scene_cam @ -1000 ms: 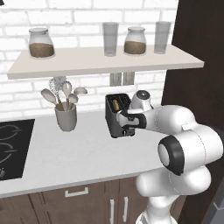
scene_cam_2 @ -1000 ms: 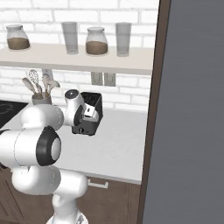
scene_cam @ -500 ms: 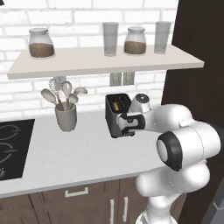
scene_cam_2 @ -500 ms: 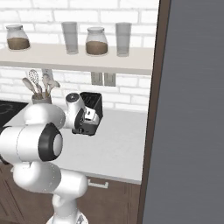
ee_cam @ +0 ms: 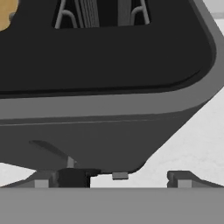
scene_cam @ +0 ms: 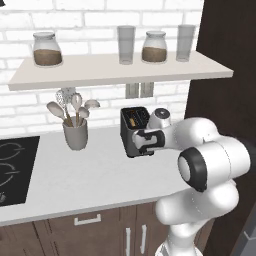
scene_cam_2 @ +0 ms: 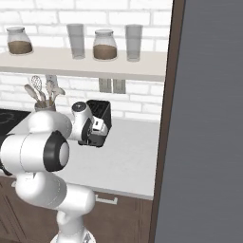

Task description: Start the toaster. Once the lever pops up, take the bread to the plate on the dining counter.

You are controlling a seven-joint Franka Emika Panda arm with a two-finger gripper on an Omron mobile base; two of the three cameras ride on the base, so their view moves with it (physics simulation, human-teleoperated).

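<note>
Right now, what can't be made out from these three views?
- Lever: the toaster front is covered by the pincer in the left base view and by the arm in the right base view.
- Bread: cut off by the hand view's edge.
- Pincer contact with the toaster: undecidable.

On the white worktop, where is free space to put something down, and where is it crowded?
Free: the worktop between the utensil cup and the toaster, forward to its front edge; also right of the toaster in the right base view. Crowded: at the toaster's front, where the open gripper sits.

The toaster (ee_cam: 109, 109) looms close, bread (ee_cam: 6, 13) in one slot, above the spread pincer (ee_cam: 111, 178).
</note>
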